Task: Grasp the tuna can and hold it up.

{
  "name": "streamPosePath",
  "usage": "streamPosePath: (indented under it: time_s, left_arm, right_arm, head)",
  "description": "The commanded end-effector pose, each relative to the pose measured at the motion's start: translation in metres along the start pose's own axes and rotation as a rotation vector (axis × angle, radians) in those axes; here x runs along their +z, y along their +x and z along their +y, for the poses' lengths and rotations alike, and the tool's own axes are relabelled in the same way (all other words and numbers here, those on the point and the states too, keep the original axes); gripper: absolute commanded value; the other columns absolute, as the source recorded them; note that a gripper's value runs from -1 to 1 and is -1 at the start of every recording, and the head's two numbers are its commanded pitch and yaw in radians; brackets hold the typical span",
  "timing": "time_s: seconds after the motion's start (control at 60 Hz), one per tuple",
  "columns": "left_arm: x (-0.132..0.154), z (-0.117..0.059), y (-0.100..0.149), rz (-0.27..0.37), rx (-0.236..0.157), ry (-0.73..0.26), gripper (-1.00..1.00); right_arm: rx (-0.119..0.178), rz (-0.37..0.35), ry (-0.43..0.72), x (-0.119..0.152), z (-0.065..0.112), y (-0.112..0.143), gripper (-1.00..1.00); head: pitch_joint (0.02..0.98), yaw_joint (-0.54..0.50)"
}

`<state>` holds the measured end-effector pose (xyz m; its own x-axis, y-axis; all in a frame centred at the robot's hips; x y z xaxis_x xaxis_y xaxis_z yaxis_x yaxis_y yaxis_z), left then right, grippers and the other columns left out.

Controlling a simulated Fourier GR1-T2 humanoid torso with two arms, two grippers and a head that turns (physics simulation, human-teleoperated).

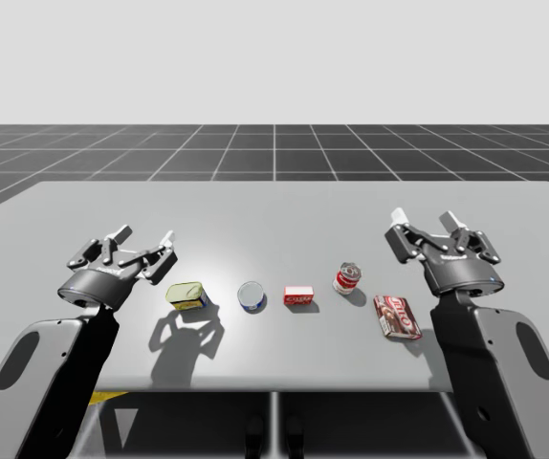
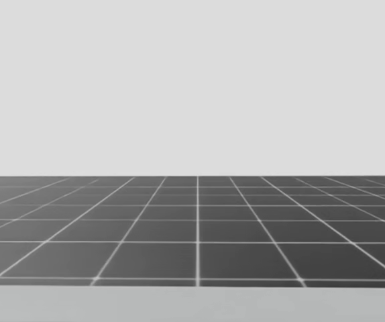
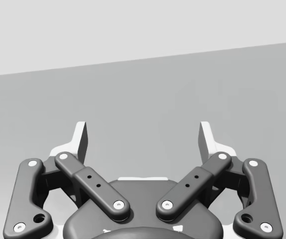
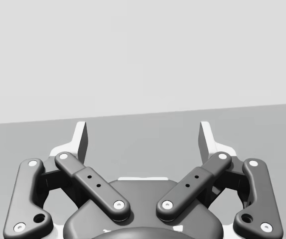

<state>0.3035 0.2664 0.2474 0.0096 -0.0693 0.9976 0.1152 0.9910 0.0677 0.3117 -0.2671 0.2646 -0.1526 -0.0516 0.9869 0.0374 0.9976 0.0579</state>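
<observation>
Your left pincer (image 1: 147, 236) and right pincer (image 1: 426, 220) gape wide, empty. Low round blue tin (image 1: 252, 295) sits between them on grey desk (image 1: 274, 206).

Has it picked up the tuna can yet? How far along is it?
Nothing is done yet. The tuna can sits untouched on the table. Nothing is in hand: the left gripper and right gripper are both open and empty. Reaching, grasping and lifting are all left.
</observation>
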Motion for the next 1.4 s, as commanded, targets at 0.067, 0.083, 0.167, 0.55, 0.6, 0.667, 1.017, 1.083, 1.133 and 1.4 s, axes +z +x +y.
streamPosePath:
  time_s: [0.067,0.083,0.167,0.55,0.6,0.667,1.017,1.083,1.133,1.4]
  left_arm:
    - [0.000,0.001,0.000,-0.001,0.001,0.003,-1.00]
    - [0.000,0.001,0.000,-0.001,0.001,0.003,-1.00]
    - [0.000,0.001,0.000,0.000,0.000,0.004,-1.00]
    - [0.000,0.000,0.000,-0.002,-0.002,-0.003,-1.00]
    - [0.000,-0.001,0.000,-0.001,-0.003,-0.004,-1.00]
    - [0.000,-0.001,0.000,-0.001,-0.005,-0.005,-1.00]
    - [-0.001,-0.002,0.000,-0.002,-0.011,-0.014,-1.00]
    - [-0.001,-0.003,0.001,-0.003,-0.011,-0.016,-1.00]
    - [-0.001,-0.004,0.001,-0.006,-0.012,-0.017,-1.00]
    - [0.021,-0.036,0.014,-0.049,-0.012,-0.080,-1.00]
  right_arm:
    - [0.029,0.038,0.011,0.001,0.004,-0.002,-1.00]
    - [0.033,0.042,0.007,0.000,0.005,-0.003,-1.00]
    - [0.027,0.065,0.032,-0.001,0.004,-0.003,-1.00]
    - [0.048,0.067,0.020,-0.001,0.004,-0.003,-1.00]
    - [0.049,0.069,0.023,-0.001,0.004,-0.003,-1.00]
    - [0.052,0.072,0.024,-0.001,0.004,-0.003,-1.00]
    - [0.059,0.082,0.034,-0.001,0.003,-0.003,-1.00]
    - [0.058,0.084,0.039,-0.001,0.004,-0.003,-1.00]
    - [0.060,0.086,0.042,-0.001,0.004,-0.004,-1.00]
    - [0.063,0.094,0.037,-0.001,0.006,-0.006,-1.00]
  head:
    - [0.093,0.01]
    - [0.096,0.01]
    - [0.118,0.01]
    - [0.445,0.01]
    - [0.497,0.01]
    - [0.566,0.01]
    - [0.826,0.06]
    - [0.858,0.09]
    - [0.871,0.10]
    - [0.878,0.13]
